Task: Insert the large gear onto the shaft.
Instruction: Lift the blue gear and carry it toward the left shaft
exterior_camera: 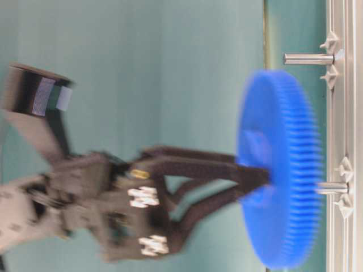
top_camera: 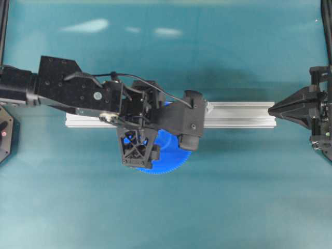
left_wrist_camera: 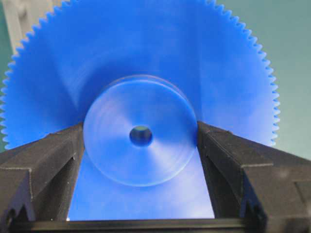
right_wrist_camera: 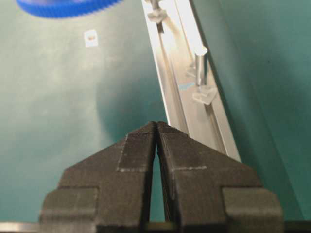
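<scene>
The large gear [left_wrist_camera: 146, 63], a bright-blue toothed disc, hangs flat in my left gripper [left_wrist_camera: 141, 133]. The black fingers [left_wrist_camera: 53, 150] are shut on its raised hub, and the centre hole shows between them. In the table-level view the gear [exterior_camera: 278, 170] hovers in front of the rail, off to the side of the shaft [exterior_camera: 330, 187]. The peg is not in the hole. From overhead my left wrist covers most of the gear [top_camera: 168, 155]. My right gripper [right_wrist_camera: 156, 125] is shut and empty at the rail's right end [top_camera: 271, 110].
The aluminium rail [top_camera: 238, 114] lies across the green table and carries a second, free peg [exterior_camera: 309, 58], which also appears in the right wrist view [right_wrist_camera: 200, 63]. A small white tag [right_wrist_camera: 90, 38] lies on the mat beside the rail.
</scene>
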You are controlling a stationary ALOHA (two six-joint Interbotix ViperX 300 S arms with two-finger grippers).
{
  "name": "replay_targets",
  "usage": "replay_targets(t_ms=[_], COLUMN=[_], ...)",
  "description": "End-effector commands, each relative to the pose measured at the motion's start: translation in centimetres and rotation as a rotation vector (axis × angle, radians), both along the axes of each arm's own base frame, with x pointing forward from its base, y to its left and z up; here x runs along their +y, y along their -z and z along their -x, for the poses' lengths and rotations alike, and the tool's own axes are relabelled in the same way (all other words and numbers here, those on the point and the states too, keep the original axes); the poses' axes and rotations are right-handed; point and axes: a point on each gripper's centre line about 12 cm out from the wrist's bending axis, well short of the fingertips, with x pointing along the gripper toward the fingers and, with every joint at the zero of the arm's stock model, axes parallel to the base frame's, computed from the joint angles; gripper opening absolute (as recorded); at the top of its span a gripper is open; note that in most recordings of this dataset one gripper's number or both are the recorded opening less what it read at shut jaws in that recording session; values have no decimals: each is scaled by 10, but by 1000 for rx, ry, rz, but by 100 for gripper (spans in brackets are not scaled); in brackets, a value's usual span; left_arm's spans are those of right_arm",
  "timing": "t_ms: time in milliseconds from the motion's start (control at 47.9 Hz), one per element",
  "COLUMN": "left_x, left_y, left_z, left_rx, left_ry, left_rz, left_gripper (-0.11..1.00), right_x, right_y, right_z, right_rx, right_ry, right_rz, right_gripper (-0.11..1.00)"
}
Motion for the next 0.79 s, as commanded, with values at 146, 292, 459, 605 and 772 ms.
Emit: replay_targets(t_ms=[146,292,459,605,772], left_x=[10,14,21,31,47], left_y=[-33,-39,-45,-49,-49], left_z=[-9,-15,-19,-26,-34], left_rx=[-83,-98,-96,-103,-106], left_ry=[-8,0,30,47,61], left_rz=[-5,-13,-35,-56,-80], left_gripper=[77,77,77,77,77], right_x=[0,0,0,0,0], right_y=[-4,-5,-5,-6,-7], right_z=[-2,-2,-1,-1,0], right_rx=[-16,-19,-24,-28,-33], right_ry=[7,7,6,6,6], right_rz=[-8,-8,-8,-8,-6], right_gripper=[12,12,12,12,12])
